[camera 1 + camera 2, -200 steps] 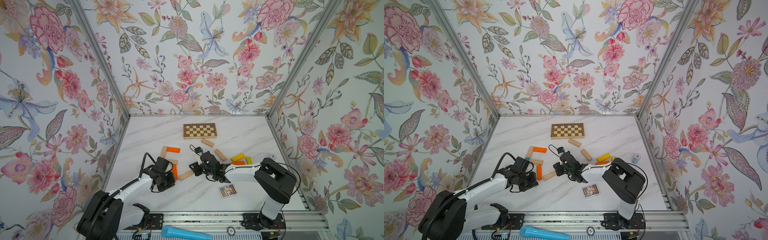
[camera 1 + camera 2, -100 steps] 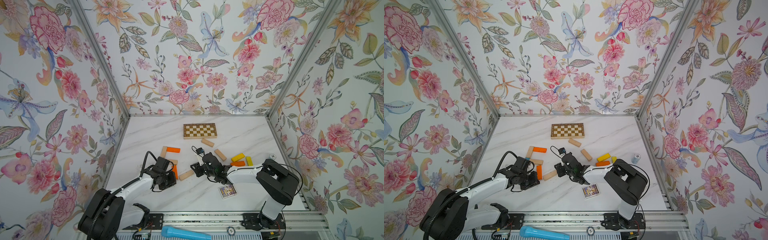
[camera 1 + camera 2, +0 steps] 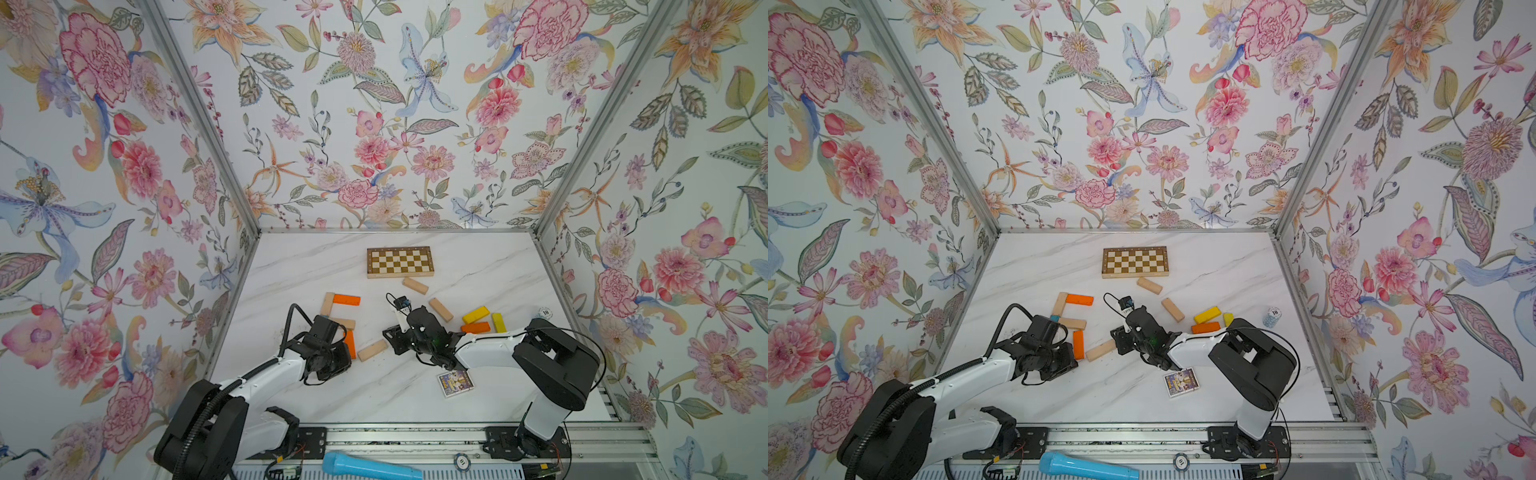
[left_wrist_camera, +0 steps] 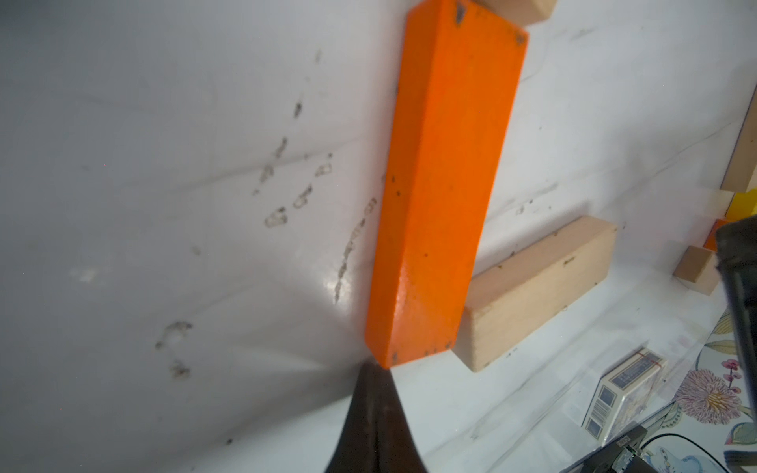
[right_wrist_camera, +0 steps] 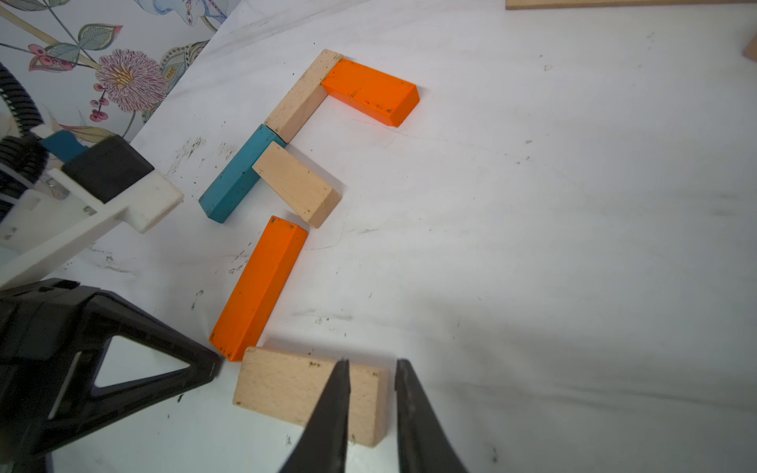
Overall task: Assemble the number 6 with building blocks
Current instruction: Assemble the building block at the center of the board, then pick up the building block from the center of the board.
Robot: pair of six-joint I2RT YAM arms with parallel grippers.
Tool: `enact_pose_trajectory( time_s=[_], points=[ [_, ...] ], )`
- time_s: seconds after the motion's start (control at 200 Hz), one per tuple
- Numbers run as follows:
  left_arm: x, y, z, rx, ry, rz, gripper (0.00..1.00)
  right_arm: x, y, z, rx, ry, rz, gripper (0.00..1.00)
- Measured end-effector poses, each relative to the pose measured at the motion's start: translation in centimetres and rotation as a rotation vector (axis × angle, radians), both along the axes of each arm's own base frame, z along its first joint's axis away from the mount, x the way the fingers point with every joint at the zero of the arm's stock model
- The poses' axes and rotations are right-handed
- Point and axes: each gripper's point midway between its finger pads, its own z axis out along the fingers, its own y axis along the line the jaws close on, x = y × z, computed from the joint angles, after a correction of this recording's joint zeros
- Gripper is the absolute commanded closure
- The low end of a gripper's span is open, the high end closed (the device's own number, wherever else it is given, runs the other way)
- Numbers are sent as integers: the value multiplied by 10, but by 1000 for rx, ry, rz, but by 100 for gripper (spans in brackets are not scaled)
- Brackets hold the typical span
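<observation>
Presently the building blocks form an unfinished figure left of centre on the table [image 3: 478, 257]. A far pale bar [image 5: 303, 96] runs near to far, with a far orange bar [image 5: 370, 91] touching its far end and pointing right. A teal bar [image 5: 239, 176] carries the line nearer, and a middle pale bar [image 5: 297, 188] branches right from it. A near orange bar [image 5: 260, 288] runs nearer from just beside that bar's right end. The left tool [image 4: 375, 393] is pinched shut, its tip touching the near orange bar's near end. A near pale bar [image 5: 286, 389] lies slanted just beside that same end. The right tool [image 5: 372, 370] stands with a narrow gap between its jaws at this bar's right end; whether they touch it I cannot tell. Loose bars [image 3: 441, 309], pale, yellow and orange, lie scattered to the right.
</observation>
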Motion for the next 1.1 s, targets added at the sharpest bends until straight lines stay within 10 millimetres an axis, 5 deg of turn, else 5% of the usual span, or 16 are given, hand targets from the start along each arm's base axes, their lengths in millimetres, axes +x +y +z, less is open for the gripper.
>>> enact_pose_trajectory(
  time_s=[0.245,0.325,0.425,0.58,1.101],
  points=[
    [7,11,9,1,-22,68,100,-10,4,5,-38,-70,123,51],
    [13,23,16,21,-11,105,88,-17,9,12,-76,-114,221,46],
    [28,35,34,41,-28,128,59,-20,18,22,-131,-185,342,44],
    [51,52,60,84,-57,126,29,-30,20,22,-223,-305,512,36],
    [93,111,89,185,-68,109,19,-44,32,-1,-474,-448,865,37]
  ],
)
